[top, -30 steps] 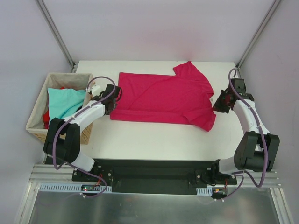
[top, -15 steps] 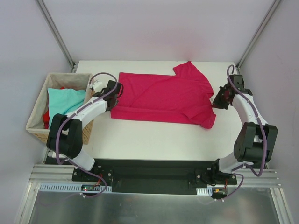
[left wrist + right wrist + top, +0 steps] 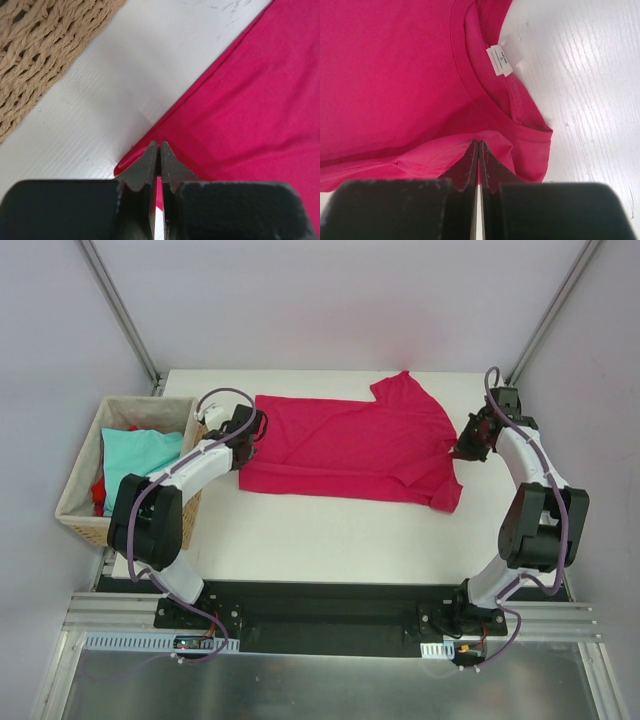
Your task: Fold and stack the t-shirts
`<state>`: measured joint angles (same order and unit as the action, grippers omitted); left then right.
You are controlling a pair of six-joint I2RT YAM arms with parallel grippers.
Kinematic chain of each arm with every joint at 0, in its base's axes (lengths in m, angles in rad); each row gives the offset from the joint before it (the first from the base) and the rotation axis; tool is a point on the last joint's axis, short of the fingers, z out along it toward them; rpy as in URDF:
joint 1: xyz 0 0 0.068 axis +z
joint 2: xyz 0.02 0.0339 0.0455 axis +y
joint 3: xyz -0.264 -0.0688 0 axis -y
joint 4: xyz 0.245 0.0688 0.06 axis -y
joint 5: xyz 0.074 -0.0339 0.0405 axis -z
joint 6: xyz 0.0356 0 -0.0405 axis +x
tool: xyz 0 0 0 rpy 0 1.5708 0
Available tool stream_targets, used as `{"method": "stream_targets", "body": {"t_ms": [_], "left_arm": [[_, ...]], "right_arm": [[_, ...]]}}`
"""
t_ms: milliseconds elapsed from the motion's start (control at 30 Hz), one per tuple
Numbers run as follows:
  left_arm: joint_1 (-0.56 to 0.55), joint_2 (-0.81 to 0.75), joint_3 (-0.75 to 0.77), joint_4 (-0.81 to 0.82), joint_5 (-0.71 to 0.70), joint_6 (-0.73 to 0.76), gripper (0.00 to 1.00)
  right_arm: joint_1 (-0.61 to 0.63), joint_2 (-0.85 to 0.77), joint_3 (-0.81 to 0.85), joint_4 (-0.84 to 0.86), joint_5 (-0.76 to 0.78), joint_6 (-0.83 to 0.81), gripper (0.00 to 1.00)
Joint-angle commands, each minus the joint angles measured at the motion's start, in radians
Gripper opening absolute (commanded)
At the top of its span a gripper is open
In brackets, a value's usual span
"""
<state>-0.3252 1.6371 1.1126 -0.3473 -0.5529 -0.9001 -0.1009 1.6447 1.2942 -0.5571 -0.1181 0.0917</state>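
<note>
I see the crimson t-shirt [image 3: 350, 450] spread across the tabletop [image 3: 330, 535], collar [image 3: 461, 50] to the right. My left tool [image 3: 158, 147] is clamped tight on its hem corner [image 3: 131, 162]; my right tool [image 3: 478, 146] is pinched closed on a fold of cloth beside the collar. The teal t-shirt [image 3: 140, 455] and red t-shirt [image 3: 98, 492] lie in the wicker basket [image 3: 78, 522], left of the tabletop
</note>
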Motion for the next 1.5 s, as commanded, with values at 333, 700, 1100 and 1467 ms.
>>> {"method": "stream_targets", "body": {"t_ms": [333,700,1100,1467], "left_arm": [[0.023,0.064,0.085,-0.002,-0.001,0.033,0.00],[0.031,0.105,0.121,-0.002,0.004,0.043,0.00],[0.041,0.132,0.125,-0.001,0.008,0.043,0.00],[0.041,0.155,0.159,0.001,0.013,0.058,0.00]], "right_arm": [[0.003,0.090,0.120,-0.007,-0.023,-0.018,0.00],[0.003,0.145,0.185,-0.029,-0.011,-0.047,0.00],[0.003,0.185,0.203,-0.029,-0.040,-0.049,0.00],[0.003,0.175,0.201,-0.020,-0.012,-0.044,0.00]]}}
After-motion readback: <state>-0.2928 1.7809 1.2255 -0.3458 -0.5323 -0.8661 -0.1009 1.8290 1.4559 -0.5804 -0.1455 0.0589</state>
